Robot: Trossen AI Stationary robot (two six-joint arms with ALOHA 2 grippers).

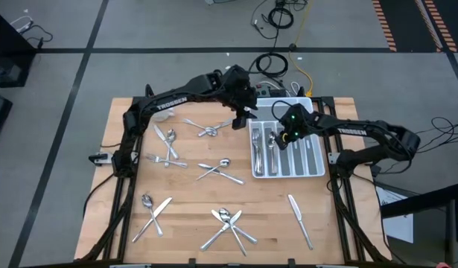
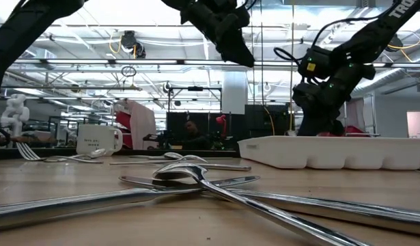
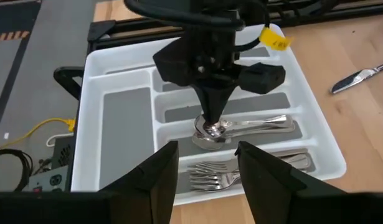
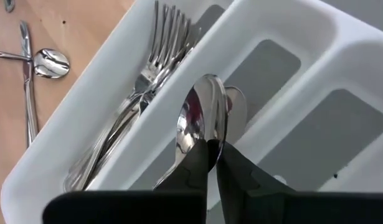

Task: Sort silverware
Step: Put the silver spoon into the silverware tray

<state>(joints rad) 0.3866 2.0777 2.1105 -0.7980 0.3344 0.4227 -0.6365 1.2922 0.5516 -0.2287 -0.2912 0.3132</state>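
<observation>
Shiny metal spoon (image 4: 200, 121) in right claw (image 4: 211, 155)

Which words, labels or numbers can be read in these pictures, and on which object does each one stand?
"TROSSEN": white letters on the left arm, high view.
"TROSSEN": white letters on the right arm, high view, small but legible.
White mug, low view: dark print, too small to read.
Yellow tag on a cable, left wrist view: dark marks, too blurred to read.
White tray and silverware: no text visible.

white divided tray (image 1: 318, 168) far-right of wood table (image 1: 184, 231) | white mug (image 2: 99, 139) at back
</observation>
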